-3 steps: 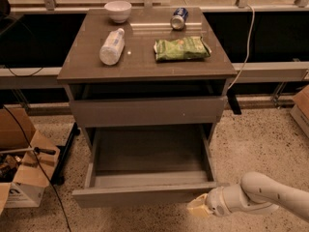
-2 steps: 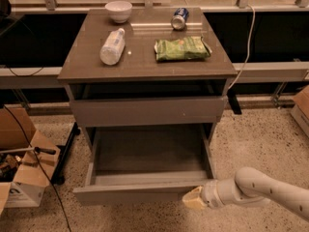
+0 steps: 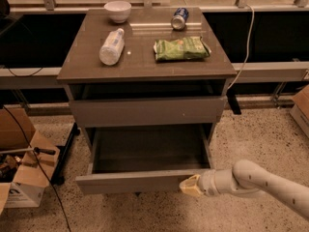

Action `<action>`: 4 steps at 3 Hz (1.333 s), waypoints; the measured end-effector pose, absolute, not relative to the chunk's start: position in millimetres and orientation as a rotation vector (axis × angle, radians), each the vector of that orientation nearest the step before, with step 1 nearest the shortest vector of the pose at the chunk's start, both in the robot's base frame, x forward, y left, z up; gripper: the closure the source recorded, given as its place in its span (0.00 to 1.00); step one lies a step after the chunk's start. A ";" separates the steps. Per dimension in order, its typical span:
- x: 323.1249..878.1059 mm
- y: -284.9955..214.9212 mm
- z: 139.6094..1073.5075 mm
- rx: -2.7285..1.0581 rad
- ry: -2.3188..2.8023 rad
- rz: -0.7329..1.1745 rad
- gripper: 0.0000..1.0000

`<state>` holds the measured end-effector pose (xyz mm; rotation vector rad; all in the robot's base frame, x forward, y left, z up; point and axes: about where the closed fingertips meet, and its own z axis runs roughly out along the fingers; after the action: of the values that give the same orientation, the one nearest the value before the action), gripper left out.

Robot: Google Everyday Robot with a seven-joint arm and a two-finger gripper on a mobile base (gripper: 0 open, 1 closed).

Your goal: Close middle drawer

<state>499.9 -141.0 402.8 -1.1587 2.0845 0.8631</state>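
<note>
The middle drawer stands pulled far out of the cabinet, its bare grey inside showing. The gripper sits low at the right end of the drawer's front (touching or just beside, unclear); it is shut.
</note>
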 end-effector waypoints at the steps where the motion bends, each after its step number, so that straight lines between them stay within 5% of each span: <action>1: 525.1 -132.4 401.7 -1.159 2.016 0.862 1.00; 3: 618.9 -132.2 426.1 -1.159 1.872 0.777 1.00; 4: 617.2 -131.8 426.1 -1.159 1.872 0.777 1.00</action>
<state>617.2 -131.8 426.1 -1.1586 1.8719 0.7769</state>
